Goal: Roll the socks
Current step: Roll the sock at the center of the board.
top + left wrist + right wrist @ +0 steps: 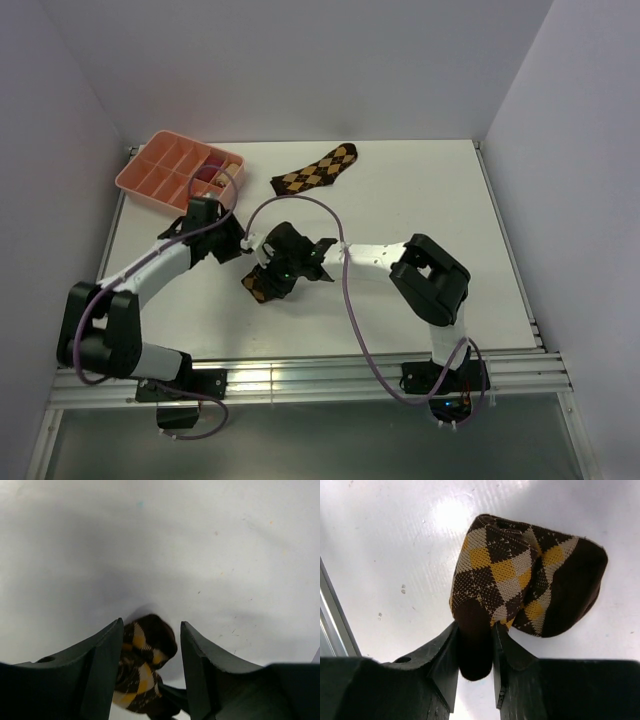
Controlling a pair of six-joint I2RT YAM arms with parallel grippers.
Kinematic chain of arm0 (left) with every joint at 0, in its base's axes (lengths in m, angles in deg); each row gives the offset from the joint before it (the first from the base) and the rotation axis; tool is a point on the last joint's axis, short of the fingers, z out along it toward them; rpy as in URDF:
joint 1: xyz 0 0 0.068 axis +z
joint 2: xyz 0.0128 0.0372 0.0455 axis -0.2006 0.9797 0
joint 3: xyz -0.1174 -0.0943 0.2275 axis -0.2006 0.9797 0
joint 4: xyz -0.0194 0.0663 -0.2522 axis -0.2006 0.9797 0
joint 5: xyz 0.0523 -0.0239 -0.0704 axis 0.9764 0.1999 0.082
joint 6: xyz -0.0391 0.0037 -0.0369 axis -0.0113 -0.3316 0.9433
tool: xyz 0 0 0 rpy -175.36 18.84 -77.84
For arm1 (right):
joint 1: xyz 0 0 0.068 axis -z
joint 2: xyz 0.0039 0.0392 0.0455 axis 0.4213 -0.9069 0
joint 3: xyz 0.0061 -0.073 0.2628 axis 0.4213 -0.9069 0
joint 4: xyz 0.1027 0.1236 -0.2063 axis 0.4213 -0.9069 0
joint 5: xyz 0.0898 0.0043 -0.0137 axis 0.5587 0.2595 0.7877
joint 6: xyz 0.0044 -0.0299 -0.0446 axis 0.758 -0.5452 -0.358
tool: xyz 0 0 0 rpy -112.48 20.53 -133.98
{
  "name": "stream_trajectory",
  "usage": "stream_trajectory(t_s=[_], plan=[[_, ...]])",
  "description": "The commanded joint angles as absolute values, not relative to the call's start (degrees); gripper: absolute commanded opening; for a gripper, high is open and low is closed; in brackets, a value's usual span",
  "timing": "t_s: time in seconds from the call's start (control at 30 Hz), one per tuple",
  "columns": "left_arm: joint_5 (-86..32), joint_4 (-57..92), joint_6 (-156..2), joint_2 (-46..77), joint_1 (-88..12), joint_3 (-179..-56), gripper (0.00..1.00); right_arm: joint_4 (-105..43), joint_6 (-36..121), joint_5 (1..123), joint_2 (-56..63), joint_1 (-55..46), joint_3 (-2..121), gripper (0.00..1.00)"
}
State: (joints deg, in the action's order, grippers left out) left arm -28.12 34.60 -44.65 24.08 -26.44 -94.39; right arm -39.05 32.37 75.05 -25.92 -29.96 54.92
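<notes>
One argyle sock (318,170), dark brown with tan-orange diamonds, lies flat at the back of the table. The other sock (258,288) is bunched into a fold near the table's middle. My right gripper (270,278) is shut on it. In the right wrist view its jaws (475,627) pinch a plain dark brown end of this sock (520,575). My left gripper (250,243) is just behind that sock. In the left wrist view the left gripper (151,622) is open but not yet around the sock (145,660), with a gap at the right finger (200,670).
A pink compartment tray (140,175) stands at the back left and holds reddish and beige rolls (215,172). White walls close off the table at the back and both sides. A metal rail (300,375) runs along the near edge.
</notes>
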Motion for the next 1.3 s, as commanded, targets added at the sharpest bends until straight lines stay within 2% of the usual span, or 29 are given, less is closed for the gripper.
stream_trajectory(t_s=[0.0,0.13,0.3,0.4,0.53,0.77,1.27], plan=[[-23.66,38.13,-38.95,16.17,-26.78,-89.6,0.55,-42.29,33.7,70.91,-25.27,-31.07,54.25,0.0],[-27.25,35.68,-33.85,8.28,-26.78,-79.77,0.55,-42.38,33.97,70.12,-25.18,-31.51,54.34,0.0],[-20.51,38.48,-30.15,-3.06,-26.25,-73.42,0.53,-42.29,34.23,69.59,-24.83,-31.6,54.17,0.0],[-20.67,38.05,-31.11,-5.72,-25.46,-71.66,0.53,-42.47,34.49,69.76,-24.74,-31.68,54.17,0.0],[-24.53,35.24,-31.73,-1.78,-25.37,-69.72,0.51,-41.77,34.93,69.68,-24.12,-31.86,53.47,0.0],[-28.39,27.6,-33.49,9.29,-25.37,-69.19,0.41,-41.32,35.37,69.15,-23.51,-31.86,53.11,0.0],[-38.86,16.25,-35.07,23.45,-25.81,-69.19,0.34,-35.44,41.43,71.26,-22.71,-31.6,53.64,0.0]])
